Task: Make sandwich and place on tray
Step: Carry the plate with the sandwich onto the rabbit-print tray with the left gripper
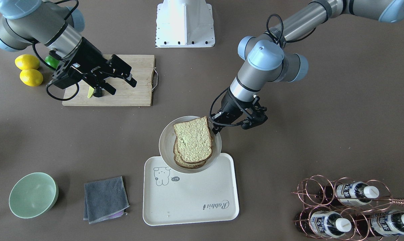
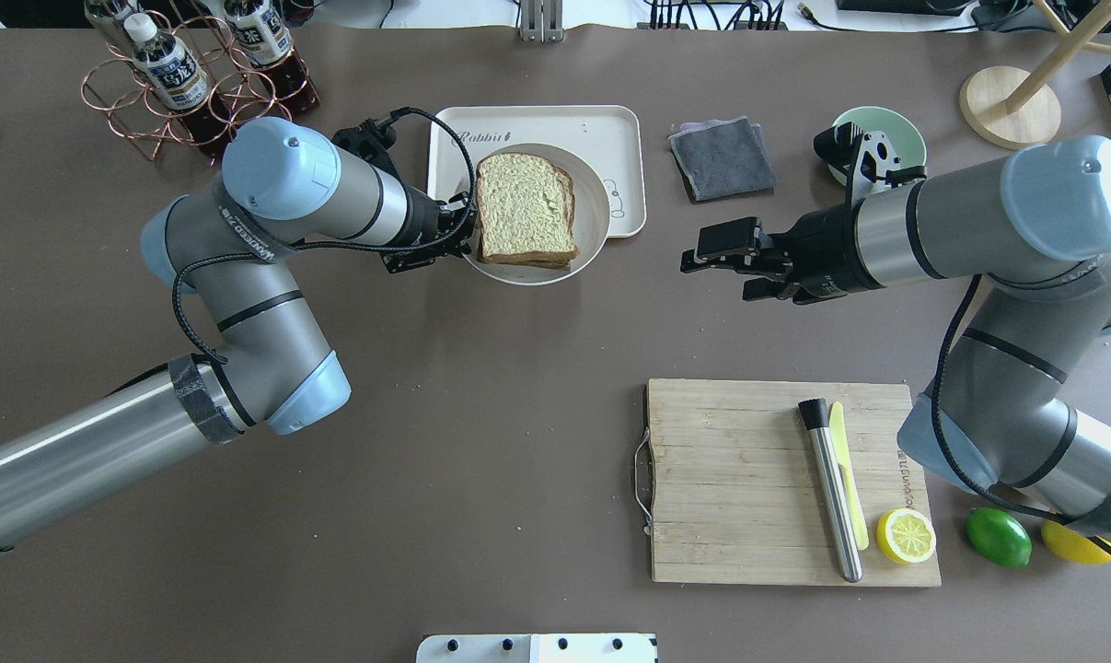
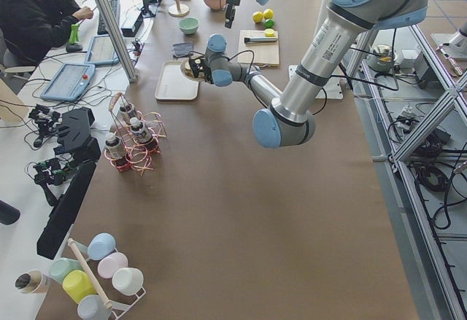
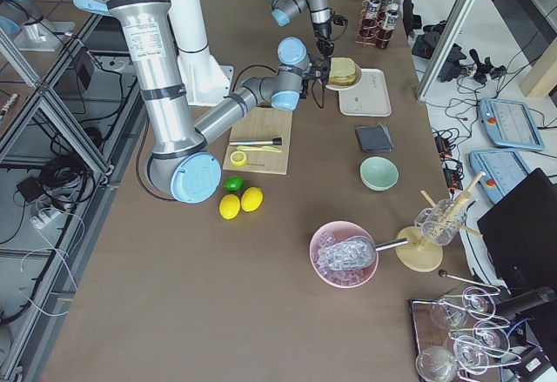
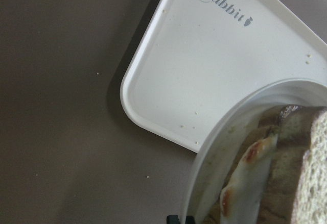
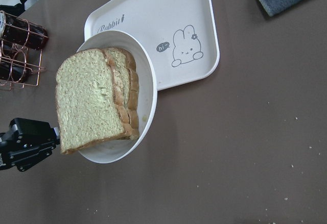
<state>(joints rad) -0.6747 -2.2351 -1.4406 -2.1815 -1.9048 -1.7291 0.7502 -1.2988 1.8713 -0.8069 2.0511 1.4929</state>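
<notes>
The sandwich [image 1: 192,139], two bread slices with fried egg [image 5: 255,155] showing between them, lies on a round white plate [image 1: 165,140]. My left gripper [image 1: 218,129] is shut on the plate's rim and holds the plate over the near corner of the cream tray [image 1: 195,194]. The overhead view shows the sandwich [image 2: 523,216], the plate [image 2: 596,216], the tray [image 2: 555,124] and the left gripper [image 2: 454,241]. My right gripper [image 2: 721,272] is open and empty, hovering to the right of the plate. The right wrist view shows the sandwich [image 6: 89,99] and the tray [image 6: 163,15].
A wooden cutting board [image 2: 748,479] holds a steel muddler [image 2: 836,497], a yellow knife and a lemon half [image 2: 906,535]. A lime [image 2: 999,537] lies beside it. A grey cloth [image 2: 723,157] and a green bowl [image 2: 905,138] lie right of the tray. A bottle rack [image 2: 187,83] stands at its left.
</notes>
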